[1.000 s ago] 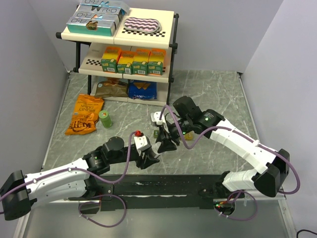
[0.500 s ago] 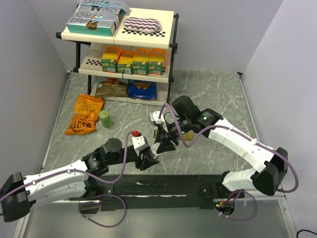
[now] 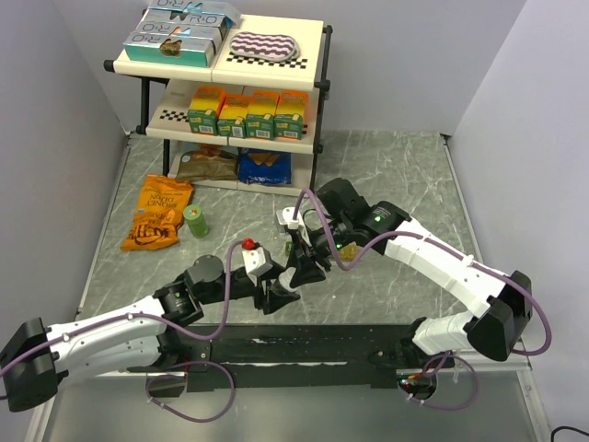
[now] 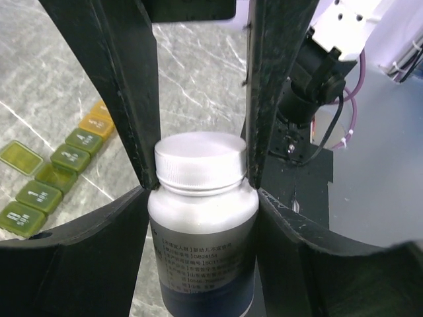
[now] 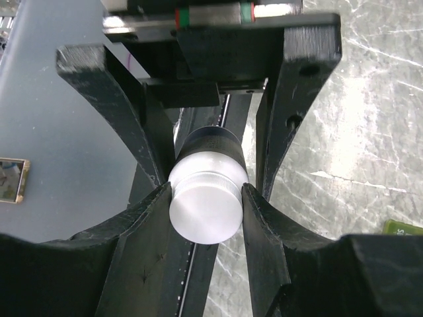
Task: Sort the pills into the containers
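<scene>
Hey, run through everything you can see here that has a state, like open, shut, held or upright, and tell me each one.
pill bottle: capped, held by the right tool.
cap: on the bottle, pinched by the right tool.
left tool: partly open around the bottle's body.
right tool: closed on the cap.
pill organizer: one lid flipped open, the others shut.
green canister: standing upright.
orange snack bag: lying flat.
</scene>
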{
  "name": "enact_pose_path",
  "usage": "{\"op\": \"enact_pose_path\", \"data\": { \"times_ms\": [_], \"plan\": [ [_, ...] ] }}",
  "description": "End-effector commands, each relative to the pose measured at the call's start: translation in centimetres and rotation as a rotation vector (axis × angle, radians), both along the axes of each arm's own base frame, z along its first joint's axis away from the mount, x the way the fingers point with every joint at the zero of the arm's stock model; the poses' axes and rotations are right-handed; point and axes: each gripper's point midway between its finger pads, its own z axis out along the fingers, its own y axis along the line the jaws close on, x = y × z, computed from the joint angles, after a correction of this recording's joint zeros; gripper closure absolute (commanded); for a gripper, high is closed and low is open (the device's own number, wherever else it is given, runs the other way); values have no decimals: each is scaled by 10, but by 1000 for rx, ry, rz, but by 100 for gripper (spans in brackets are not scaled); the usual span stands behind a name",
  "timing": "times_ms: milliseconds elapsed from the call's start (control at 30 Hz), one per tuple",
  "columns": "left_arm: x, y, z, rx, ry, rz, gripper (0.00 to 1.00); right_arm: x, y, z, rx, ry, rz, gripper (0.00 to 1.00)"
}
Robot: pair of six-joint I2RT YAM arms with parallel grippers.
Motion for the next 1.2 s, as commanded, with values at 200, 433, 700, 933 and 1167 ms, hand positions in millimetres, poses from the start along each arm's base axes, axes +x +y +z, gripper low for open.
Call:
{"op": "enact_pose_path", "data": {
  "times_ms": [200,433,700,933,1167],
  "plan": [
    [1,2,1,13,-15,3,32,-3,2,20,60,4,17,99],
    [0,3,0,15,-10,1,34,-2,2,19,58,10,15,99],
    [0,-1,-6,44,0,-15,34,1,2,21,63,6,2,99],
    [1,1,-3,28,-5,1,34,1,2,19,62,17,1,99],
    [-1,-4,-2,47,-5,-37,99,1,2,16,56,26,0,99]
  ]
}}
